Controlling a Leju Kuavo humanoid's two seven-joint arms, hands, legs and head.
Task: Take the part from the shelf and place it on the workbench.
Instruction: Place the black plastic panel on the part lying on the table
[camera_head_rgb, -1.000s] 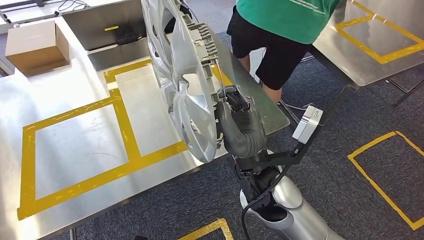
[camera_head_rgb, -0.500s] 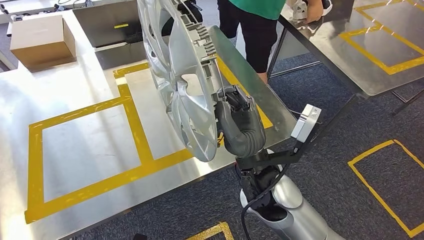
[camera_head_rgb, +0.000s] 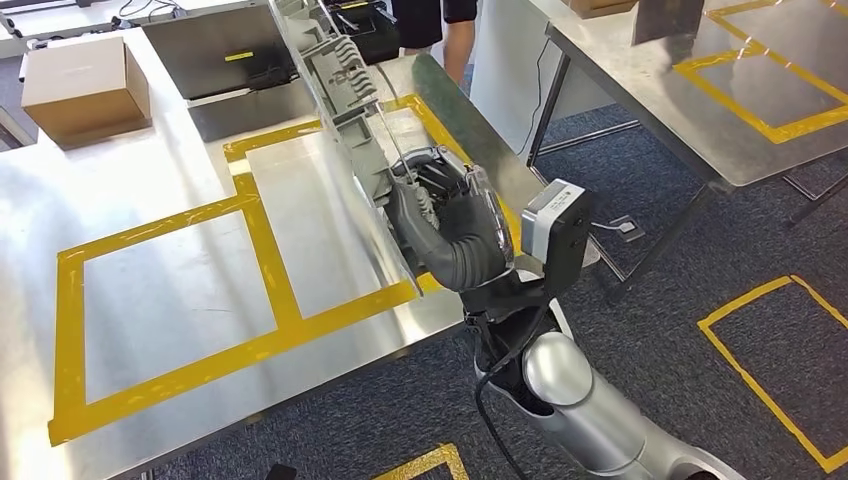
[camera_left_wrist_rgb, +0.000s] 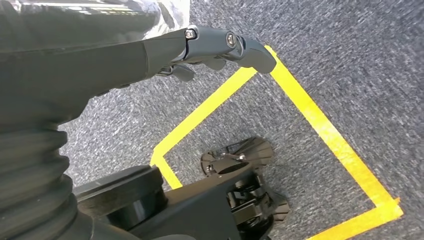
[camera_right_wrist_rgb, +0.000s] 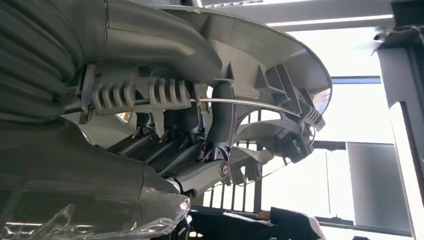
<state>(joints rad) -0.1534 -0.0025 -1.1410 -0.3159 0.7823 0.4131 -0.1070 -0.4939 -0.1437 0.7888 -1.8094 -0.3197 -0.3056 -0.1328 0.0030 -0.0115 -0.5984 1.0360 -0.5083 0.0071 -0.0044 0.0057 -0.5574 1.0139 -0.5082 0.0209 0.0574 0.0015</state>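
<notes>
head view: part (camera_head_rgb: 345, 130) over workbench (camera_head_rgb: 160, 290) edge

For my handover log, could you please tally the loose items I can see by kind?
Silver fan part, held by the right hand: 1
Cardboard box on the workbench: 1
Total: 2

The large silver ribbed fan-wheel part (camera_head_rgb: 345, 110) runs off the top edge of the head view, so its upper rim cannot be seen. Beside that part, the right hand (camera_head_rgb: 455, 225) has its fingers (camera_right_wrist_rgb: 165, 145) tucked in among the part's ribs, their tips hidden. A person (camera_head_rgb: 435, 20) behind the part is cut off at the legs. The brown cardboard box (camera_head_rgb: 85, 85) on the steel tabletop (camera_head_rgb: 170, 280) is fully inside the frame.
</notes>
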